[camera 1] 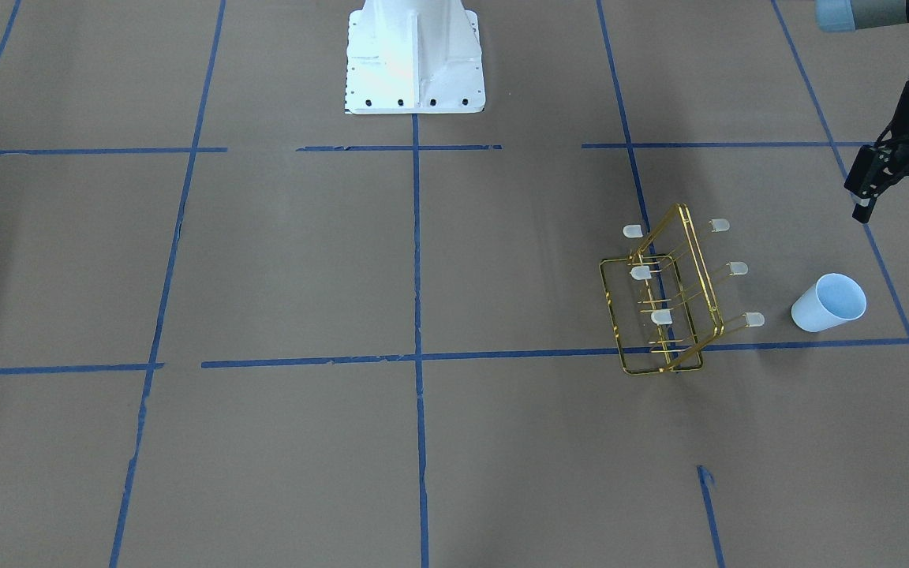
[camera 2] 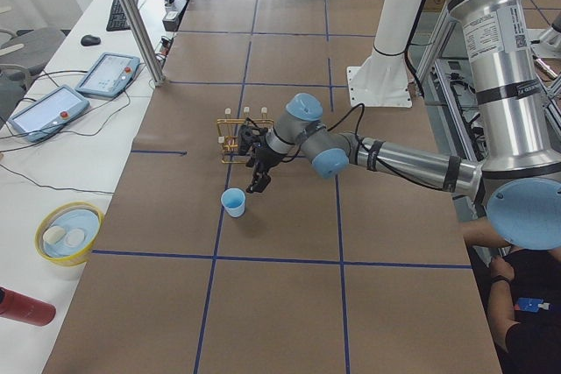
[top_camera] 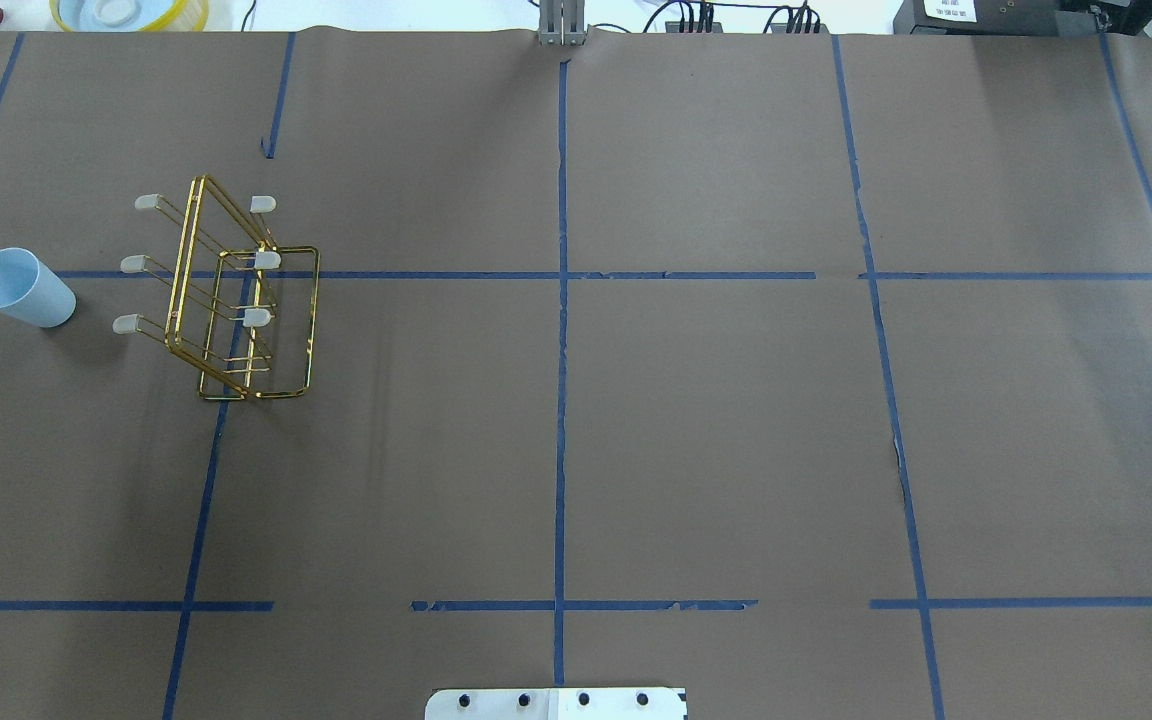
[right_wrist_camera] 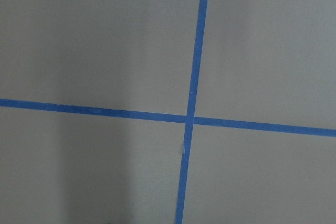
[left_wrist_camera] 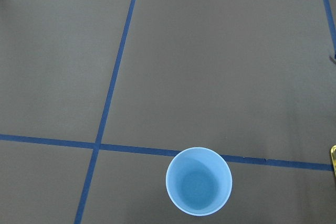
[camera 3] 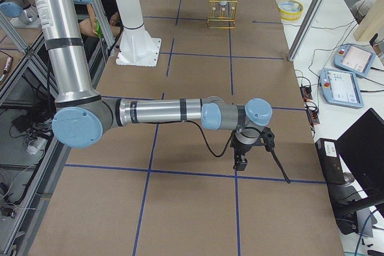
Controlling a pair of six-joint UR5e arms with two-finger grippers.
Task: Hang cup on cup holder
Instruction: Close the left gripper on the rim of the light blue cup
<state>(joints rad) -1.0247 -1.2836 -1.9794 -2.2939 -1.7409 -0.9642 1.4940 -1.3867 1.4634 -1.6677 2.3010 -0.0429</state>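
1. At the robot's left end of the table, the left gripper [camera 1: 895,203] hangs in the air near the cup [camera 1: 828,302], higher than it. Its two fingers are spread wide apart. It holds nothing and touches nothing.
2. The cup stands on the brown table [camera 1: 502,260]. Its open mouth points up, and its long way runs straight up and down.
3. Just beside the cup, but not touching it, stands the cup holder [camera 1: 663,304]. Its gold frame is upright. Three prongs with whitish tips stick out toward the cup, and three stick out the other way.
4. Far off at the other end, the right gripper [camera 3: 246,154] hangs low over the table. It is open.
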